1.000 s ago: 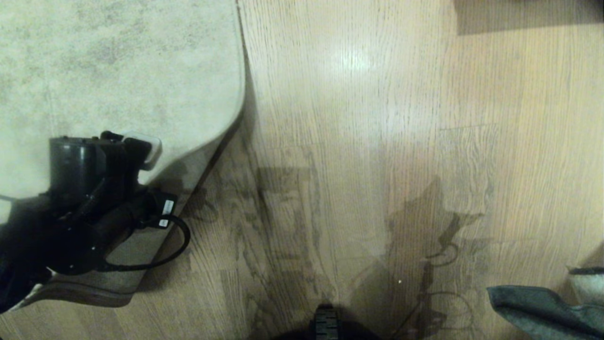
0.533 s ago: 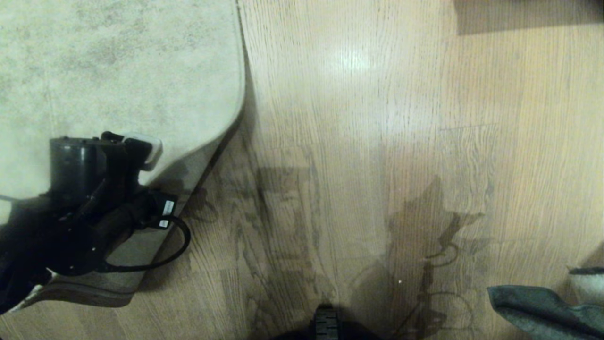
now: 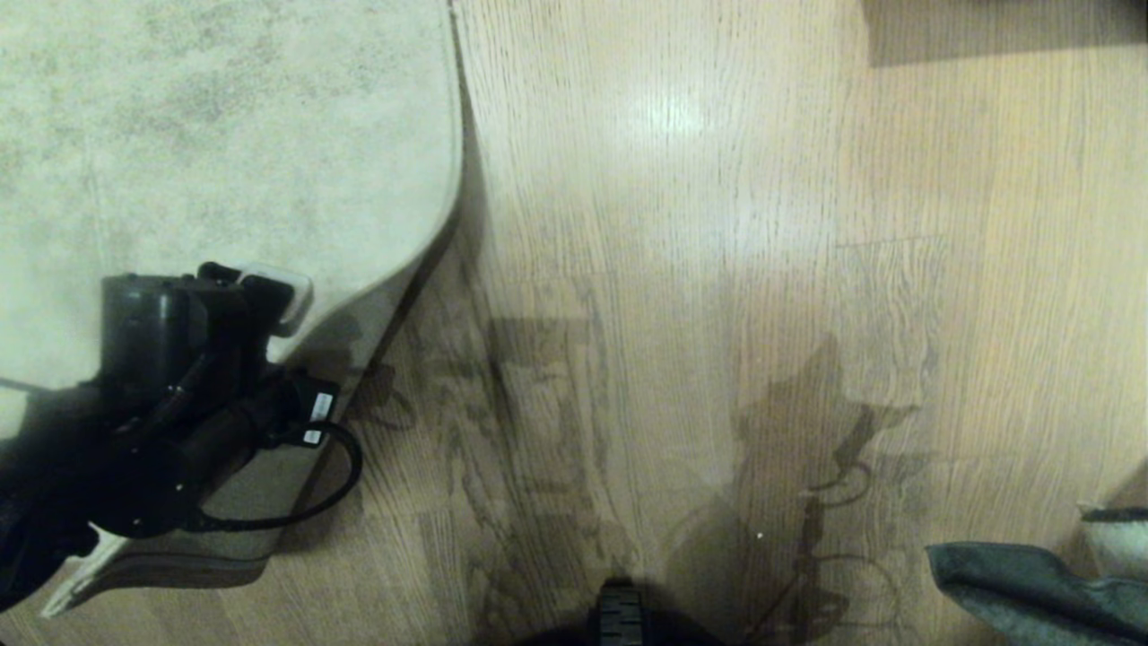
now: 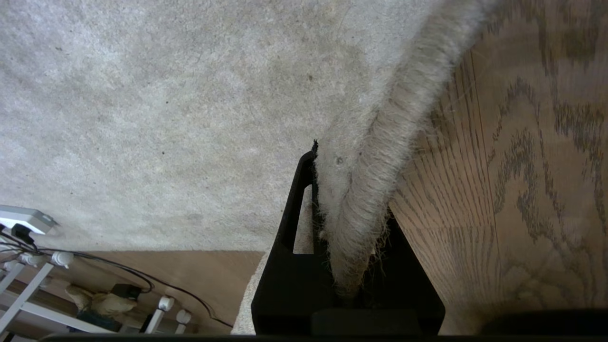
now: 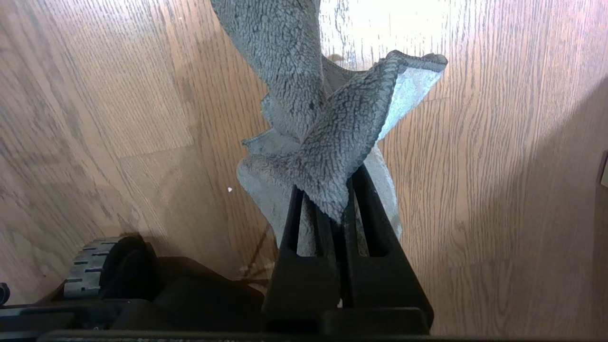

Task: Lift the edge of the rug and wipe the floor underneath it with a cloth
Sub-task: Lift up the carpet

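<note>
a: left pincer?

b: clamped on the rug edge, at the near left. the border is pinched between the jaws and raised off the floor, so the corner curls up and throws a shadow on the planks. in my judgement it is held there to bare the wood under it for wiping.

a: right pincer?

b: closed tight on the cloth, at the near right, well apart from the rug. the cloth hangs bunched from the jaws, clear of the floor, ready but not yet working.

a: condition of the items?

b: rug is beige-grey, mottled, short pile, with a thin bound border, fraying a little where gripped. cloth is dark grey and nubbly on one side, pale on the other, folded over itself. floor is light brown wood grain with a sheen at the far middle.

a: stage?

b: lift looks done; wipe not begun. the cloth must cross to the left, under the raised edge.
</note>
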Tool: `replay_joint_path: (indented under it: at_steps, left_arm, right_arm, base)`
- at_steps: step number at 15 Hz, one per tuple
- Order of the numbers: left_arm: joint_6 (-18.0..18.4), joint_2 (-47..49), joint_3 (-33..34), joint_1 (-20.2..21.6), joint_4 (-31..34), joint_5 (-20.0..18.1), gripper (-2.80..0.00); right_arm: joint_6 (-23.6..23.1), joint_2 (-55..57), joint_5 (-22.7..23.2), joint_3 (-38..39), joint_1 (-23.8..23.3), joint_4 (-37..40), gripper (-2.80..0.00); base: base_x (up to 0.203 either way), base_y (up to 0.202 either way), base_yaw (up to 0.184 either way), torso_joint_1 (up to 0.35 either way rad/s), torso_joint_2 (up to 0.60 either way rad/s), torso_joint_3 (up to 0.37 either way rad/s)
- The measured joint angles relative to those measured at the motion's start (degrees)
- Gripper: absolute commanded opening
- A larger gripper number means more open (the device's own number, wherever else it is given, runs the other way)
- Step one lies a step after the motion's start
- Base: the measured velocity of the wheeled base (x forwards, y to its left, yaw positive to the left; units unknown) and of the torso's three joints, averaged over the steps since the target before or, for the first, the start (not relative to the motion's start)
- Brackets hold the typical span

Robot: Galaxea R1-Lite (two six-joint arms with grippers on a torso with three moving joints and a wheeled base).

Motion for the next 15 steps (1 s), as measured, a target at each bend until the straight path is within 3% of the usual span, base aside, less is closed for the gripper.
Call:
replay_joint_path:
  at_steps: [9, 15]
  left_arm:
    - [-0.02, -0.10, 0.39, 0.17, 0.22, 0.12, -2.80]
    - [-0.04, -0.24, 0.41, 0.11, -0.09, -0.05, -2.80]
  right_arm:
    - [0.02, 0.00, 0.00, 0.00, 0.00, 0.00, -2.80]
    - [0.02, 0.00, 0.00, 0.00, 0.00, 0.00, -2.80]
  base:
    - [0.000, 0.007, -0.002, 0.001, 0.00, 0.001]
    - [0.000, 0.165, -0.005, 0.001, 0.00, 0.003]
